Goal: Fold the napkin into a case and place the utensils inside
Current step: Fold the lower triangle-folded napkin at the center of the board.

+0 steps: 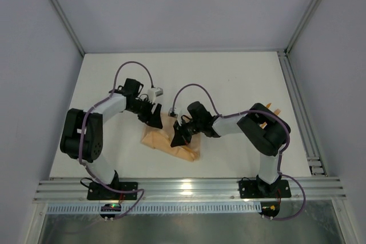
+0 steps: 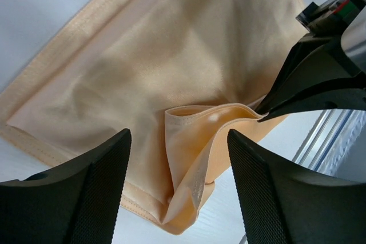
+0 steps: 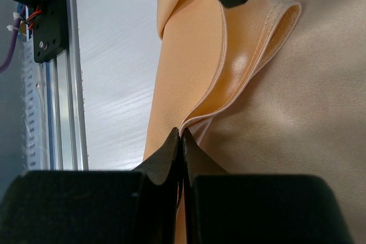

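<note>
Right wrist view: right tool (image 3: 181, 135) clamped on a raised fold of the napkin (image 3: 297, 95) at the near-middle surface (image 1: 229, 78), left tool (image 2: 178, 144) apart just above it; drawing the fold over evenly, edges matched, would serve best.

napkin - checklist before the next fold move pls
1. Right jaws shut on the napkin edge: ok.
2. Left jaws open above the raised fold: ok.
3. Napkin wholly on the table: ok.
4. Cloth lying flat and squared: not ok, a loop stands up in the middle.
5. Utensils free to pick up: cannot tell, mostly hidden behind the right arm.
</note>
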Robot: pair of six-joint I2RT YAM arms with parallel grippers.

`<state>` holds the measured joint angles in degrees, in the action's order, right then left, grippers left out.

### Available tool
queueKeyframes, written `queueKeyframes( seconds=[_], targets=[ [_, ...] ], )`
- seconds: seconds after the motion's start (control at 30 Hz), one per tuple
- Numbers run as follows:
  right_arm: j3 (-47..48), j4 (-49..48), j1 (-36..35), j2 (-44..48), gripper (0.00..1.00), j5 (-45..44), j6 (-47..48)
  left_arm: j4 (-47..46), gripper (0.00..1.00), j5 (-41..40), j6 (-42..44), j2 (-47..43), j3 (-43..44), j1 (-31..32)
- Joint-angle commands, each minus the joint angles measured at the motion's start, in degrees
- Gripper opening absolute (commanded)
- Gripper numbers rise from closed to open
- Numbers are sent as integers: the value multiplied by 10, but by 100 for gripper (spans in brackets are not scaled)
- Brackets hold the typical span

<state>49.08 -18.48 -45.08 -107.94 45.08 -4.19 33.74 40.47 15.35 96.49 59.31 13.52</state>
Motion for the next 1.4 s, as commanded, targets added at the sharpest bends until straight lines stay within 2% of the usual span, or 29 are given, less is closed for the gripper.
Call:
queueKeyframes(
  seconds=[0.0,0.07,0.17,0.53,0.63,0.77,0.83,0.93,0.97,1.03,1.07,1.1,1.17,1.2,1.37],
  targets=[
    [12,-32,0,-6,3,23,14,27,71,53,76,1,-7,1],
    [12,-33,1,-9,3,27,13,26,76,28,130,-2,-18,1],
    [12,-35,0,-10,3,31,11,23,77,30,161,-2,-24,2],
    [31,-72,5,-36,3,36,-27,-4,74,8,223,-34,-61,37],
    [40,-93,11,-51,3,35,-44,-22,70,-13,210,-27,-66,36],
    [40,-96,16,-62,3,28,-49,-31,32,-12,191,-18,-67,36],
    [39,-97,17,-65,3,26,-53,-37,24,-11,192,-25,-72,36],
    [38,-96,16,-61,5,17,-54,-38,6,-9,189,-31,-75,36],
    [39,-90,16,-58,9,13,-54,-38,0,-8,184,-32,-75,36],
    [43,-82,16,-50,18,9,-57,-37,0,-8,181,-32,-75,36],
    [44,-69,17,-36,35,6,-58,-37,0,-11,176,-32,-76,37],
    [43,-64,17,-25,43,-1,-63,-38,0,-14,173,-33,-77,35],
    [31,-58,26,8,53,-7,-86,-39,0,-20,166,-35,-79,35],
    [26,-53,31,49,61,-26,-93,-38,0,-22,160,-37,-81,34],
    [7,36,112,128,63,-136,-132,-36,0,-24,149,-51,-86,29]
  ],
)
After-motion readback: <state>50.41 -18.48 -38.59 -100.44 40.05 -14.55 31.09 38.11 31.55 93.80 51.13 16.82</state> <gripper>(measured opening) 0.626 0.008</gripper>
